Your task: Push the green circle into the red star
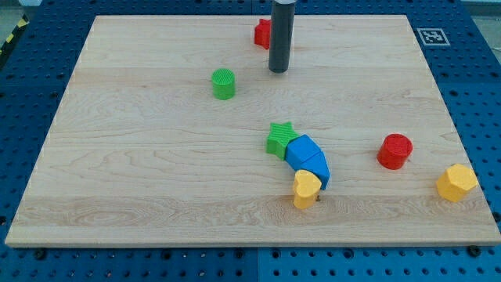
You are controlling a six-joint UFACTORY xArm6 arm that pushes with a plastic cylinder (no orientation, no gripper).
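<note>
The green circle [223, 84] stands in the upper middle of the wooden board [141, 172]. The red star [263, 33] sits near the view's top edge of the board, partly hidden behind my rod. My tip [278, 70] rests on the board to the right of the green circle, a short gap away, and just below and right of the red star.
A green star [279, 139], a blue block [307, 159] and a yellow heart-like block [306, 189] cluster together in the lower middle. A red circle [394, 151] and a yellow hexagon [456, 182] sit at the right. A marker tag [430, 36] lies past the top right corner.
</note>
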